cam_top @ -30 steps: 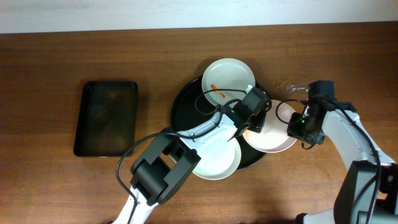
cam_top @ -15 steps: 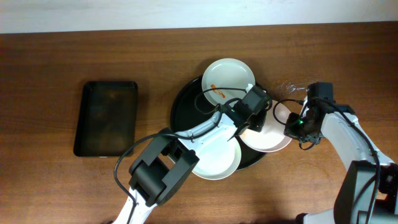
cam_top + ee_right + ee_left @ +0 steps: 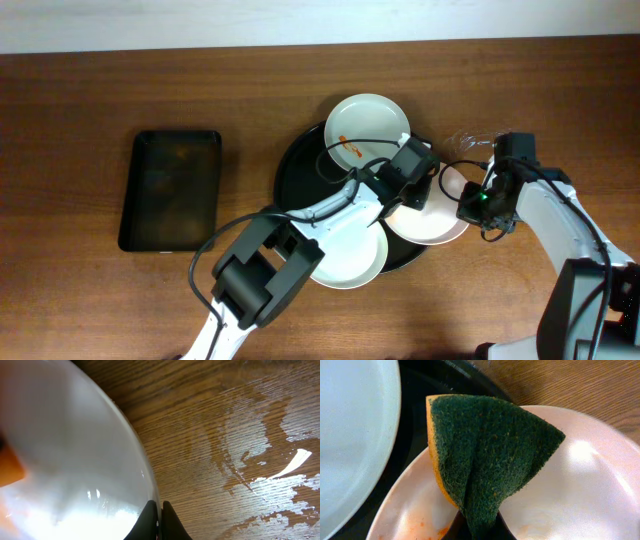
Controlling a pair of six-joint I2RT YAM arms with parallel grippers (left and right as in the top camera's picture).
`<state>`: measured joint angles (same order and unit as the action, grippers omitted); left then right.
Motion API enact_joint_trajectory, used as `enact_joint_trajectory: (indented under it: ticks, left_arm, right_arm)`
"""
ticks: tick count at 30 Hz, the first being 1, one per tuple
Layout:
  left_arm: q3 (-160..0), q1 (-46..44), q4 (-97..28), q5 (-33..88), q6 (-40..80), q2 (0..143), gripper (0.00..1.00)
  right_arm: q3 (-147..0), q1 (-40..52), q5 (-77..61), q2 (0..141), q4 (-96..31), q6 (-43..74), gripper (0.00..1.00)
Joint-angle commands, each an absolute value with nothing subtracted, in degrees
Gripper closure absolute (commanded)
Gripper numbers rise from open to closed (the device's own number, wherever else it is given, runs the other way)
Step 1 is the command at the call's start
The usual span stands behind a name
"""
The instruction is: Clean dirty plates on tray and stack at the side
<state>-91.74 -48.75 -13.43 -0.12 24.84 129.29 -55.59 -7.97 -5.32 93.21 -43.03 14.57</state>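
The left fingers are clamped on a folded green-and-orange scouring sponge, held over a smeared round white plate that overhangs the right rim of the large round black tray. The right fingers pinch that plate's rim above the wet wooden tabletop.

Soft, even light is coming down from above, and my overhead view is showing the table crisply, with only faint shadows. At my left wrist the sponge is sitting in sharp focus while a white hotspot is glaring on the plate behind it. At my right wrist that plate is blurring into a pale smear, and wet streaks are shining on the wood.
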Motion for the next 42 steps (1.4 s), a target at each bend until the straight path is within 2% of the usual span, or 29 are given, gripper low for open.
enact_joint_trajectory:
  ticks: [1,9,28,39,42]
  left_arm:
    - [-92.6,-48.9,-12.7,-8.1,22.0,131.1,1.0]
    - [-92.6,-48.8,-11.6,-16.6,16.5,131.0,1.0]
    - [-92.6,-48.1,-20.3,-16.3,16.4,117.0,1.0]
    - [-92.6,-38.5,-31.5,-9.4,18.8,104.3,1.0]
    - [-92.6,-34.6,-36.6,-9.2,18.8,100.8,1.0]
  right_arm:
    - [-55.0,-8.2,-3.8,93.3,-43.5,13.7,0.96]
    - [-55.0,-8.2,-3.4,93.3,-43.5,13.7,0.96]
    - [-55.4,-8.2,-2.3,93.3,-43.7,13.8,0.96]
    - [-70.1,-7.1,0.5,93.3,-57.1,13.7,0.96]
    - [-76.1,-5.0,5.4,93.3,-62.7,13.8,0.96]
